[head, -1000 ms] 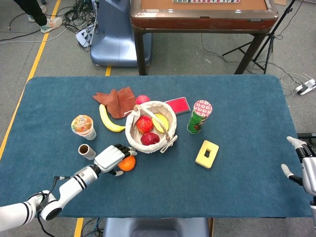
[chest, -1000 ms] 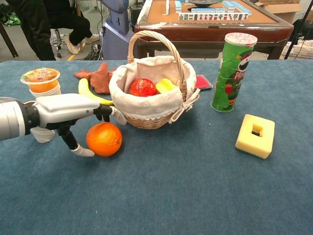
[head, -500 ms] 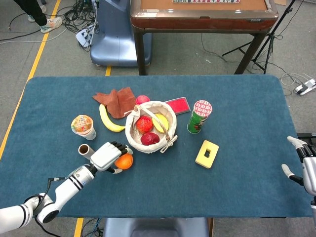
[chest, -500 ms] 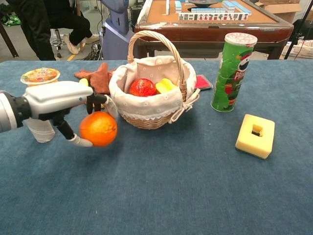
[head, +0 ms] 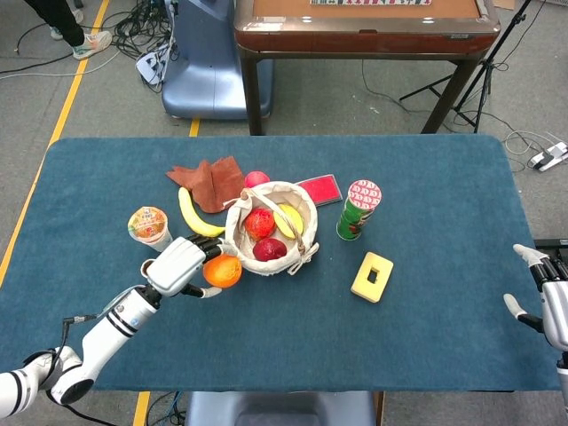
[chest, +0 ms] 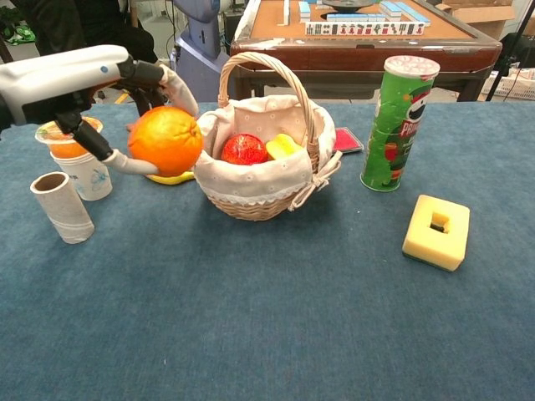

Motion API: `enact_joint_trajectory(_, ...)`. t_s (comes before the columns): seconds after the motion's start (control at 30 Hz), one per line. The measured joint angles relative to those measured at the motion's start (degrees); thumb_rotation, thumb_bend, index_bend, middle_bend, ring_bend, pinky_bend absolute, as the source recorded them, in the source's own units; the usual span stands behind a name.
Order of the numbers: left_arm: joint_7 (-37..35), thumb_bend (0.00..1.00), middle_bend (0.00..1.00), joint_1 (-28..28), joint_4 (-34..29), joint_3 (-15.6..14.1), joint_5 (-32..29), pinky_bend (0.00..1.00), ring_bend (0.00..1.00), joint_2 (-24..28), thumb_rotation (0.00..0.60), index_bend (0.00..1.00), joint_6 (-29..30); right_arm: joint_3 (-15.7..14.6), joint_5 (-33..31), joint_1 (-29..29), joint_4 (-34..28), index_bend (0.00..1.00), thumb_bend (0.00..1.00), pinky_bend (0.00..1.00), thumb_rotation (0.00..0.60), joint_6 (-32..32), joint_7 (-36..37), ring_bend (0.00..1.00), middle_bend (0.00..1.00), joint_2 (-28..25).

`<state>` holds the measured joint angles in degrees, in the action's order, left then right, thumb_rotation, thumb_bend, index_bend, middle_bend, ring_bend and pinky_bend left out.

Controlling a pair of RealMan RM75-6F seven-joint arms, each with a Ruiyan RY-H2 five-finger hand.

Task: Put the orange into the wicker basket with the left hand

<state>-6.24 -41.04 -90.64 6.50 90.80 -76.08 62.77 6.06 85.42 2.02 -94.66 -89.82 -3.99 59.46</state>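
Note:
My left hand [head: 177,264] [chest: 79,82] grips the orange [head: 221,271] [chest: 165,139] and holds it in the air, just left of the wicker basket [head: 241,247] [chest: 259,200]. The basket is lined with white cloth and holds a red fruit [chest: 244,149], a yellow one [chest: 283,145] and a dark red one [head: 269,249]. My right hand [head: 546,297] hangs over the table's right edge with its fingers apart and nothing in it.
A cardboard tube [chest: 61,206] and a cup with an orange lid [chest: 75,155] stand to the left. A banana [head: 196,217] and brown cloth [head: 211,181] lie behind. A green can [chest: 397,123] and a yellow block [chest: 435,231] sit right of the basket.
My left hand has lifted the orange off the table and carried it up and toward the basket. The cardboard tube, hidden in the chest view before, now shows. The right hand has barely moved.

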Motion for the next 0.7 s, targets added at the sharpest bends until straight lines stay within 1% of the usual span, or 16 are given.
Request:
enact_joint_trajectory(0.37, 0.27, 0.22, 0.47, -3.59, 4.24, 4.52, -4.67, 0.36, 0.46, -5.99, 0.600, 0.39, -1.55, -0.23, -0.24, -0.35, 0.30, 0.21, 0.21, 0.40, 0.600, 0.00, 0.39, 0.26, 0.26, -0.07)
enact_joint_trajectory(0.47, 0.56, 0.22, 0.46, -4.54, 5.96, 5.36, -6.10, 0.37, 0.44, -7.56, 0.600, 0.36, -2.38, -0.24, -0.55, -0.49, 0.39, 0.21, 0.21, 0.40, 0.600, 0.03, 0.52, 0.26, 0.26, -0.09)
enact_joint_trajectory(0.53, 1.20, 0.22, 0.41, -5.13, 7.18, 5.61, -6.95, 0.37, 0.41, -8.41, 0.600, 0.32, -3.15, -0.20, -0.63, -0.67, 0.49, 0.21, 0.21, 0.40, 0.600, -0.26, 0.67, 0.26, 0.26, -0.09)
enact_joint_trajectory(0.63, 2.05, 0.22, 0.28, -5.81, 8.22, 5.88, -8.31, 0.37, 0.32, -9.26, 0.600, 0.23, -4.24, -0.23, -0.75, -0.80, 0.65, 0.21, 0.21, 0.40, 0.600, -0.27, 0.80, 0.26, 0.26, -0.09)
enact_joint_trajectory(0.7, 2.64, 0.22, 0.18, -6.10, 8.69, 6.05, -9.15, 0.36, 0.24, -9.65, 0.600, 0.15, -4.74, -0.25, -0.74, -0.80, 0.68, 0.21, 0.21, 0.40, 0.600, -0.20, 0.87, 0.26, 0.26, -0.08)
